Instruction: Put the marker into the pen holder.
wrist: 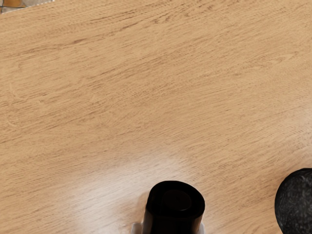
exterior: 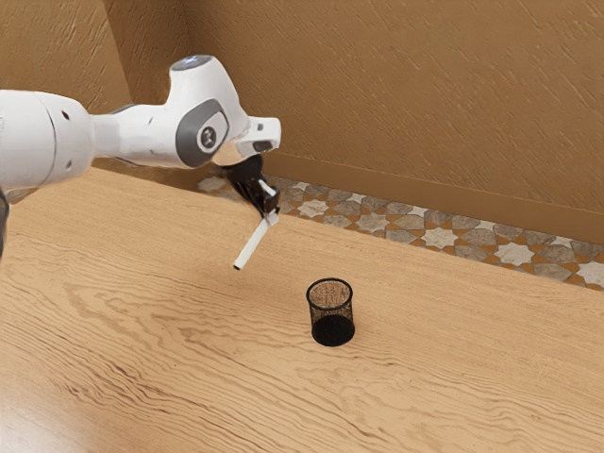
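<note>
The pen holder stands on the table, the marker to the exterior view's left of it

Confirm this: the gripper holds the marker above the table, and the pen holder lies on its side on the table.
Wrong about the pen holder: it stands upright on the table, its opening facing up, as the exterior view shows. The rest is right: the gripper holds the marker above the table.

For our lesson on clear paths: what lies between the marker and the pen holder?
Between the marker and pen holder, the exterior view shows bare table.
</note>
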`<state>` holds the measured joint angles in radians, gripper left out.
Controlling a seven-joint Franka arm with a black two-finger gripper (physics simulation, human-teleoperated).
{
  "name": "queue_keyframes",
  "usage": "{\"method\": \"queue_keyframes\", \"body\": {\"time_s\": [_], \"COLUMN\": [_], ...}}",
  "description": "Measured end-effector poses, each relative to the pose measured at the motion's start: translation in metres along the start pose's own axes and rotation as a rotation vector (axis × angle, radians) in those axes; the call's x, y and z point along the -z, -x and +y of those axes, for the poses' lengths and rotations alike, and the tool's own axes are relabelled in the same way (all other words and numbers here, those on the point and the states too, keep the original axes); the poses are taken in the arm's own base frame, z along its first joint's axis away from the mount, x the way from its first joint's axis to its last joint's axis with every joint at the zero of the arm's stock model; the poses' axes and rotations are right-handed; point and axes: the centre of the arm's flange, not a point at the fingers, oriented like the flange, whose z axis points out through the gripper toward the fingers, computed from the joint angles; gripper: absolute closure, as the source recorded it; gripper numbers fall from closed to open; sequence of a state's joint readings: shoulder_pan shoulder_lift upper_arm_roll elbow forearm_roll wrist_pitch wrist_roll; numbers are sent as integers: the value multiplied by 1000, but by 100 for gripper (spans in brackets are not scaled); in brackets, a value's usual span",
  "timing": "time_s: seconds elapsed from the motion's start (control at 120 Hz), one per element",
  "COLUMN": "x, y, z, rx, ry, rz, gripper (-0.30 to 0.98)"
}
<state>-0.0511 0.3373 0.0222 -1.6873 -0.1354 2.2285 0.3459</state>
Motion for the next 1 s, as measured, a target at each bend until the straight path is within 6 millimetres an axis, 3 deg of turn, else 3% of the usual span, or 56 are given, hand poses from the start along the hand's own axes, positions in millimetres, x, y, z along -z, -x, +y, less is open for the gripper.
{"method": "queue_keyframes", "body": {"time_s": [0.108,0.217,0.392,0.55,0.667,0.808,0.933,1.0], "x": [18,20,11,-20,-31,-38,-33,-7], "y": [-21,-33,-40,-35,-28,-4,-2,-12], "z": [55,99,136,139,138,138,145,146], "rx": [-17,-27,-7,18,6,-32,-59,-91], "ry": [88,156,223,236,213,164,154,130], "rz": [75,124,165,145,130,100,111,153], "gripper": [79,79,79,79,79,78,50,37]}}
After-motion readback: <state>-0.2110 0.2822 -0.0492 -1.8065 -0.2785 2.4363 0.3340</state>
